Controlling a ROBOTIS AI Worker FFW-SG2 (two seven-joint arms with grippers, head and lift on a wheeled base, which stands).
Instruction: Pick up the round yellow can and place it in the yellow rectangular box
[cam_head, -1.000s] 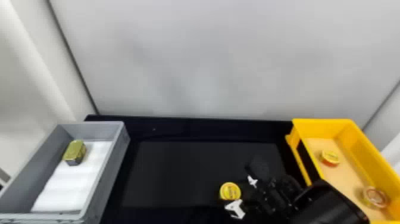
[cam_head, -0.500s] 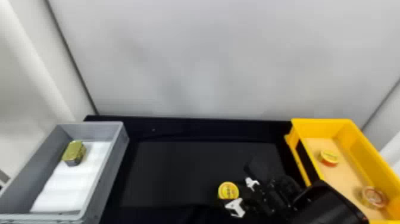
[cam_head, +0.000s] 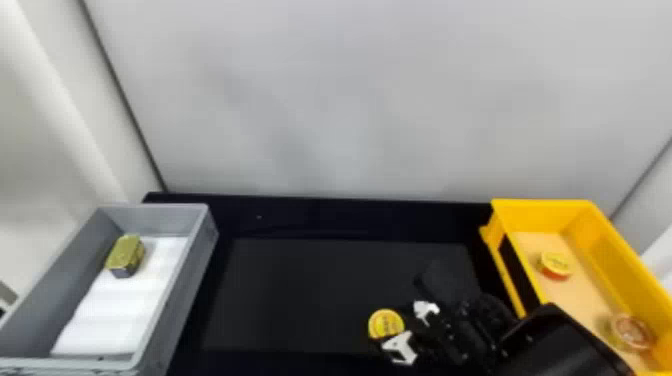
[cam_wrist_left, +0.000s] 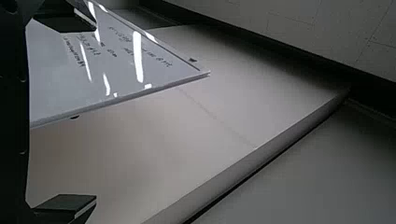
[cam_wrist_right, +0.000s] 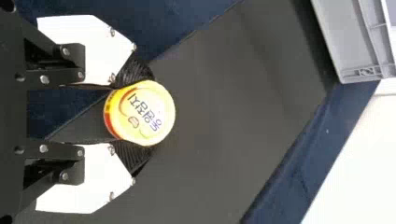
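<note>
In the head view, the right gripper (cam_head: 406, 327) is at the front of the black table, its white-plated fingers beside the round yellow can (cam_head: 386, 324). Seen from the right wrist, my right gripper (cam_wrist_right: 137, 114) has its ribbed black pads against opposite sides of the can (cam_wrist_right: 142, 112), shut on it. The lid faces the camera. A yellow rectangular box (cam_head: 542, 212) stands at the right. The left arm is parked; its gripper (cam_wrist_left: 93, 112) is open in the left wrist view, with nothing between the fingers.
Inside the yellow box lie a yellow-and-red can (cam_head: 555, 266) and a clear round container (cam_head: 631, 332). A grey box (cam_head: 197, 260) at the left holds a gold tin (cam_head: 126, 255) on white padding. The right forearm (cam_head: 555, 345) overlaps the yellow box's near side.
The right gripper's two fingers have drawn closer together around the can, ending with both pads against it. The can has shifted very slightly; the boxes have stayed where they were.
</note>
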